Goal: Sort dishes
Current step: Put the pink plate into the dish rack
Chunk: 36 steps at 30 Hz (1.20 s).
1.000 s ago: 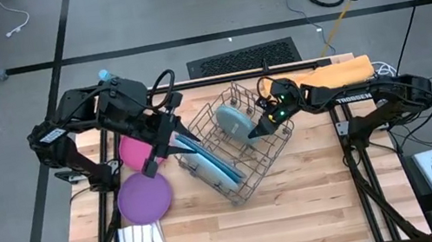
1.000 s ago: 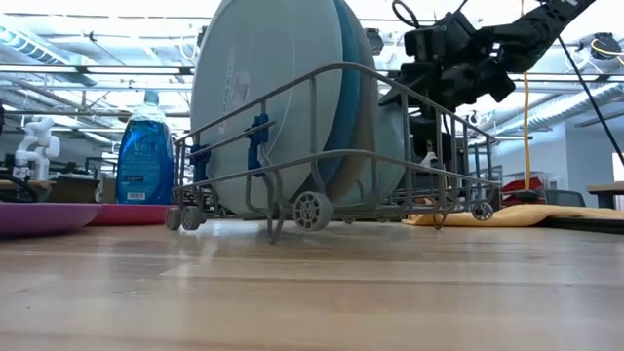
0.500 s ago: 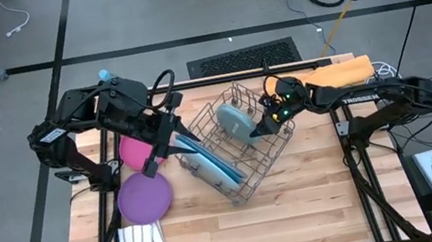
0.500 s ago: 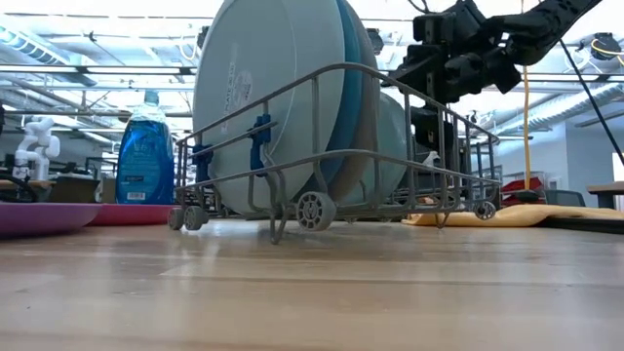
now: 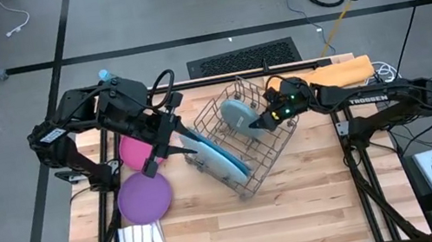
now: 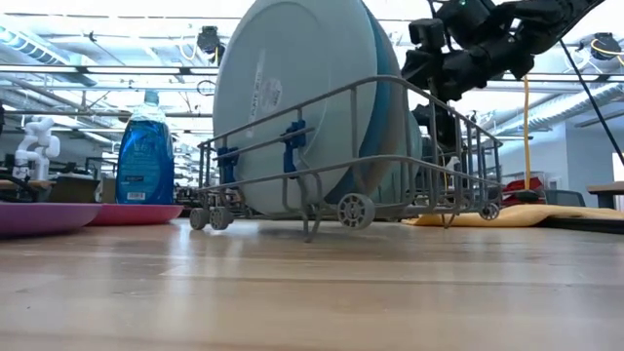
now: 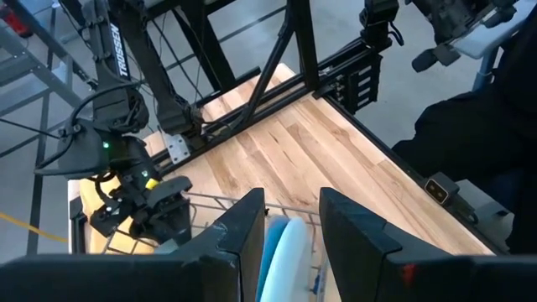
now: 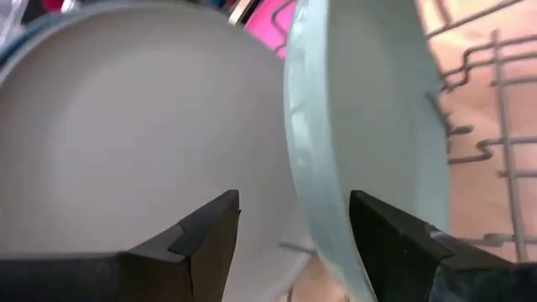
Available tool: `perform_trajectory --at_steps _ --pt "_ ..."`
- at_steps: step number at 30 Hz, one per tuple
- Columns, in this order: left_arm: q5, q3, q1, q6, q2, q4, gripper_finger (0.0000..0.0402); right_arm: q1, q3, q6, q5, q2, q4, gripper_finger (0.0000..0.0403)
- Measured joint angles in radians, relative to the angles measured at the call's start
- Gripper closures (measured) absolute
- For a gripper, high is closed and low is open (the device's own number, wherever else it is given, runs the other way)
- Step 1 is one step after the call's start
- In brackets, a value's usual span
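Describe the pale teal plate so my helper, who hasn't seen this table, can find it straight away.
Find the wire rack in the middle of the table. The teal plate stands on edge at its far end, beside the right claw. It is smaller than the big blue plates racked at the other end.

Both dark arms reach inward from opposite sides of the table; the left gripper [image 5: 177, 138] angles down from a raised, folded arm, fingers [image 7: 243, 231] parted; the right gripper [image 5: 262, 122] extends low from an outstretched arm, its fingers [image 8: 210, 231] partly spread.
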Motion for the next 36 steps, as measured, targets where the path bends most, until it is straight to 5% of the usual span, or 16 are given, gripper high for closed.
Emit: perform_trajectory --at_steps 23,36 --pt "0.0 0.0 0.0 0.029 0.0 -0.012 0.0283 0.203 0.001 0.133 0.654 -0.001 0.022 0.0181" --pt "0.018 0.0 0.0 0.047 0.0 -0.027 0.0283 0.253 0.001 0.015 0.781 0.0 0.075 0.0181"
